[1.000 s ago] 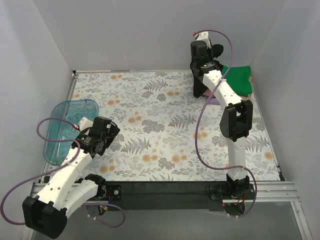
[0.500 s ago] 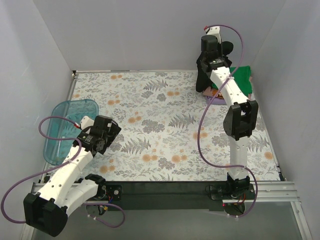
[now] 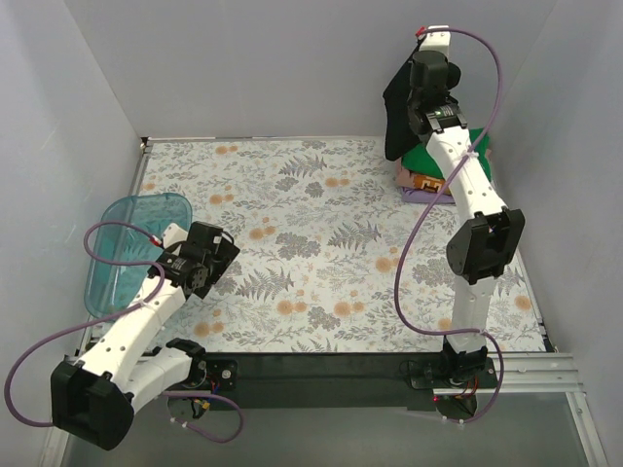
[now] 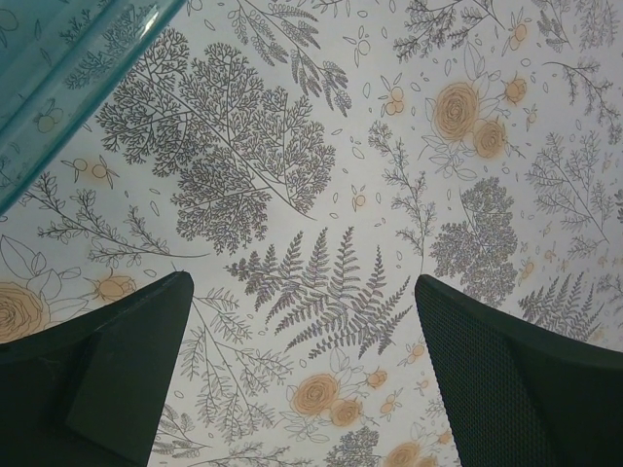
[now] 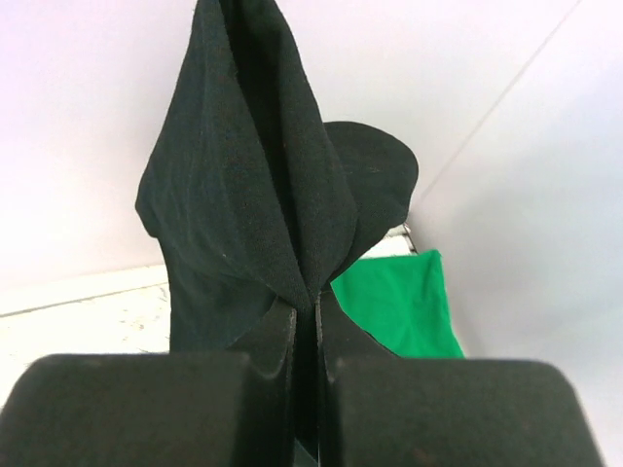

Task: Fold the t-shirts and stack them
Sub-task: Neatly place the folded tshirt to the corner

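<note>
Hanging from the right gripper (image 5: 305,304) is the black t-shirt (image 3: 394,125). The fingers are pinched tight on a fold of it, and in the wrist view the cloth bunches up into a peak right where they meet. It dangles just above the folded stack, at the stack's left edge as the top camera sees it. Can't tell if its bottom hem touches the stack or not.

The stack itself has the green shirt (image 3: 426,160) on top, then an orange-patterned one (image 3: 421,182), with a lavender one (image 3: 424,196) at the bottom.

Way across from the stack, on the far side of the floral tablecloth (image 3: 311,224), the left gripper (image 4: 304,326) is spread wide with nothing in it, only fern print showing between its fingers. The teal tray (image 3: 112,268) sits just beyond it, even farther from the stack.
</note>
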You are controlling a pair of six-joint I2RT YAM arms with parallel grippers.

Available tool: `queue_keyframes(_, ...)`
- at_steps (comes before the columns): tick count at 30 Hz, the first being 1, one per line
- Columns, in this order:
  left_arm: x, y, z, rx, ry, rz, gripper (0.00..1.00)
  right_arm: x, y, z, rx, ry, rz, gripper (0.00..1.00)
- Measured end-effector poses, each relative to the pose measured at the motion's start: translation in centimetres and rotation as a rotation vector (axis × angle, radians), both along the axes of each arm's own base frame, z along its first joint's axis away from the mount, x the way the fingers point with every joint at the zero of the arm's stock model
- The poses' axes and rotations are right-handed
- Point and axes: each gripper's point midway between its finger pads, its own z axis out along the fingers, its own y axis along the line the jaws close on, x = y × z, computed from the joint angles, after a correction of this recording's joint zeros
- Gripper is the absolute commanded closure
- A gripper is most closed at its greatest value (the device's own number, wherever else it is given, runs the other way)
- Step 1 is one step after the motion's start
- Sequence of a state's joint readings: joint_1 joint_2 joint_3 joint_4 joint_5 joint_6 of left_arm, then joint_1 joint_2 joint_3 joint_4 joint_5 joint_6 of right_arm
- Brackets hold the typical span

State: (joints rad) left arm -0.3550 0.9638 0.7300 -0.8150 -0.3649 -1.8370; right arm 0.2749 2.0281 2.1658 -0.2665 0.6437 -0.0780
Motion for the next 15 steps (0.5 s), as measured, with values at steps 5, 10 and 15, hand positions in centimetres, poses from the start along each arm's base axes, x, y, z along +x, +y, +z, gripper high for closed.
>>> queue_keyframes(5, 0.0, 0.0, -0.2, 0.005, 0.008, -0.007, 0.02, -0.1, 0.3, 1.1, 0.020, -0.028, 0.015, 0.99)
queue_keyframes(10, 0.1, -0.1, -0.2, 0.005, 0.004, -0.010, 0.02, -0.2, -0.3, 0.8, 0.001, -0.017, -0.016, 0.99)
queue_keyframes(15, 0.1, -0.1, -0.6, 0.015, 0.024, -0.013, 0.02, 0.2, -1.8, -0.5, -0.020, 0.007, -0.073, 0.99)
